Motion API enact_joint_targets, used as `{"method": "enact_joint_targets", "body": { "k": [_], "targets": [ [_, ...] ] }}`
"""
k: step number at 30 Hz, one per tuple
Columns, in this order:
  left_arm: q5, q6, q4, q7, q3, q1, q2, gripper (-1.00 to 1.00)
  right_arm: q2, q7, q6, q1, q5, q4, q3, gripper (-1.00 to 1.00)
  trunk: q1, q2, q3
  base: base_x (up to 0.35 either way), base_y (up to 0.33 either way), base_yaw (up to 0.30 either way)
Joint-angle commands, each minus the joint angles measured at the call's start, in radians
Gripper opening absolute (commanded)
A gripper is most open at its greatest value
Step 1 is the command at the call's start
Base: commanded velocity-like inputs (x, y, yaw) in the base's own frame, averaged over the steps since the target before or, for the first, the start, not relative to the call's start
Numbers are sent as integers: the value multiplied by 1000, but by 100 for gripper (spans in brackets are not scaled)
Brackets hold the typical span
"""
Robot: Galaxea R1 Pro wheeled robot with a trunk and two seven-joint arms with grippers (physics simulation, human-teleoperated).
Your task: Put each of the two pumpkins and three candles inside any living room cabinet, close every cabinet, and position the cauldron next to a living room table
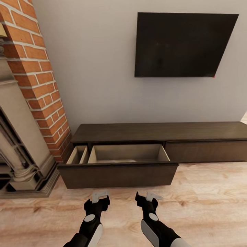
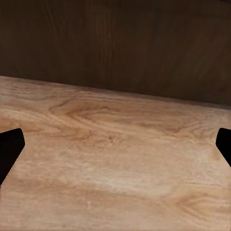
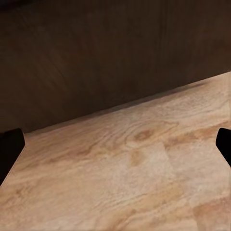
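The long dark-brown cabinet [image 1: 157,132] stands against the wall straight ahead. Its left drawer [image 1: 118,175] is pulled out, and something pale shows low in the main part of its pale beige inside [image 1: 128,153]; the narrow side compartment [image 1: 78,155] looks empty. My left gripper [image 1: 100,197] and right gripper [image 1: 147,197] hover low over the floor just before the drawer front, both open and holding nothing. In the wrist views the dark drawer front [image 2: 115,43] [image 3: 96,53] is close ahead, with the black fingertips [image 2: 9,149] [image 3: 9,149] spread wide. The pumpkins, candles, cauldron and table are out of view.
A red-brick fireplace [image 1: 37,79] with a stone surround [image 1: 17,144] juts out at the left, close to the open drawer. A dark TV [image 1: 181,44] hangs on the wall. The cabinet's right drawer front [image 1: 206,151] is shut. Light plank floor [image 1: 206,199] stretches to the right.
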Motion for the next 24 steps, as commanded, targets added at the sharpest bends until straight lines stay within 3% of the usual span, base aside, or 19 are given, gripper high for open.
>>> {"method": "enact_joint_targets", "body": {
  "k": [1,24],
  "targets": [
    [7,3,-1,7,-2,-1,0,100,-1,-5,-7,-1,-10,0,8,100,0,0,-1,232,100,0],
    [8,0,1,10,-2,-1,1,100,-5,-4,-11,0,-10,0,10,100,0,0,-1,209,89,0]
  ]
}}
